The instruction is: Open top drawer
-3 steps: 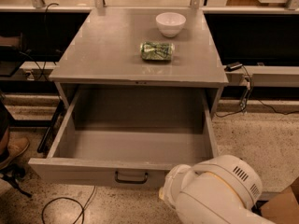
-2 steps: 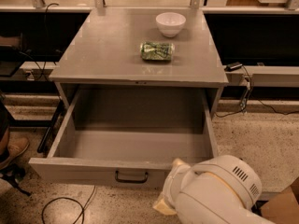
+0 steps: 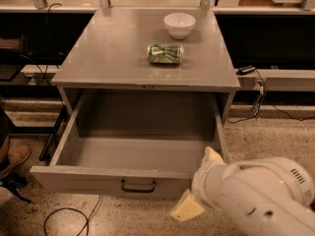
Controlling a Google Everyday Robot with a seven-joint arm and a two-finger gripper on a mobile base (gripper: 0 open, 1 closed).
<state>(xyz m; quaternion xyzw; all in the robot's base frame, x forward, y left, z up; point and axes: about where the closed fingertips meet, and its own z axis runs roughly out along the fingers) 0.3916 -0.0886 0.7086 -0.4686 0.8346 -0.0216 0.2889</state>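
The top drawer (image 3: pixel 98 178) of the grey metal cabinet stands pulled far out, its deep grey interior bare. Its flat front faces me with a small dark bar handle (image 3: pixel 138 186) at centre. My gripper (image 3: pixel 199 182) is at the drawer's front right corner, to the right of the handle and apart from it. One cream fingertip (image 3: pixel 212 156) shows at the drawer's right wall and the other (image 3: pixel 186 208) hangs below the front panel. The fingers stand apart with nothing between them. My white arm (image 3: pixel 261 200) fills the lower right.
A white bowl (image 3: pixel 179 24) and a green can (image 3: pixel 165 53) lie on the cabinet top (image 3: pixel 108 53). Cables (image 3: pixel 69 220) run on the speckled floor at lower left. A person's shoe (image 3: pixel 14 159) is at the left edge. Dark shelving stands behind.
My gripper has shifted slightly at the drawer's front right corner, and its lower fingertip shows more below the panel. The drawer has not moved.
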